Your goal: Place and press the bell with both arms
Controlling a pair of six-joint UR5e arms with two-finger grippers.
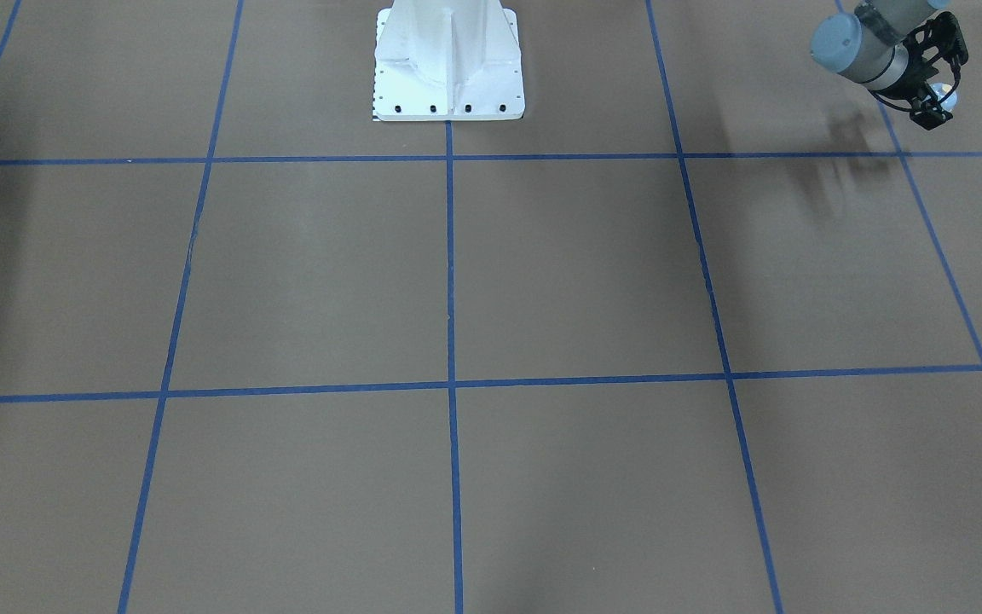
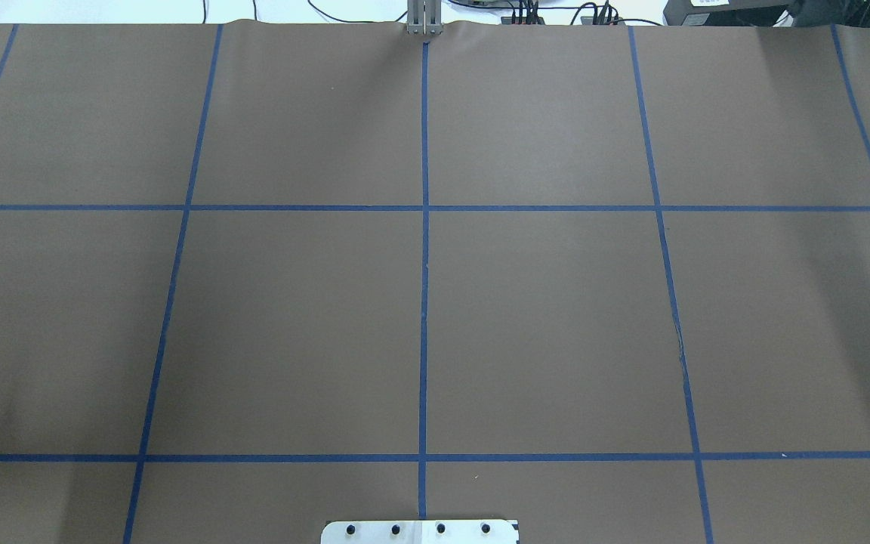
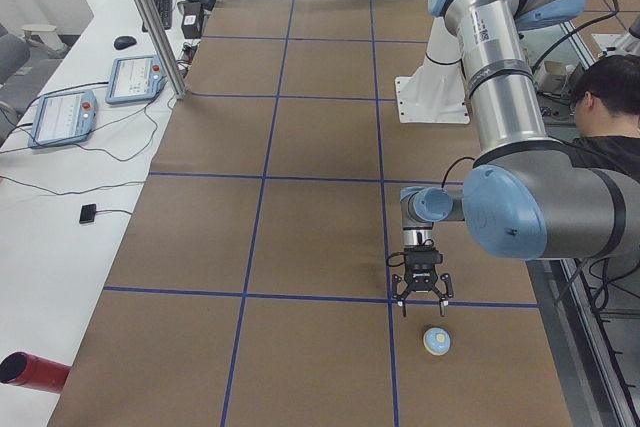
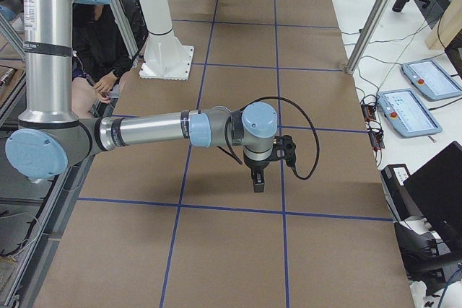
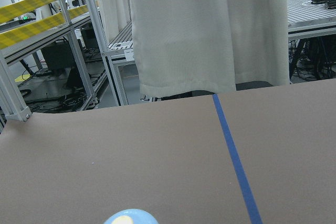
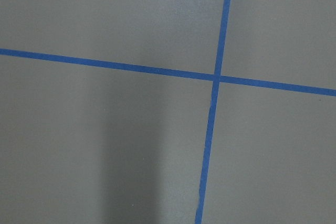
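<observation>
The light-blue bell (image 3: 436,340) with its cream button stands on the brown table near the end on my left side. It peeks out behind the gripper in the front view (image 1: 948,96) and at the bottom edge of the left wrist view (image 5: 129,217). My left gripper (image 3: 421,292) hangs just above the table beside the bell, fingers spread and empty; it also shows in the front view (image 1: 932,109). My right gripper (image 4: 258,182) points down above the table at the other end. It shows only in the right side view, so I cannot tell whether it is open or shut.
The white pedestal base (image 1: 448,64) stands at the robot's edge of the table. A red cylinder (image 3: 25,372) lies off the table's corner. Teach pendants (image 3: 60,117) and a metal post (image 3: 150,27) are on the side bench. A person (image 3: 610,107) sits behind the left arm.
</observation>
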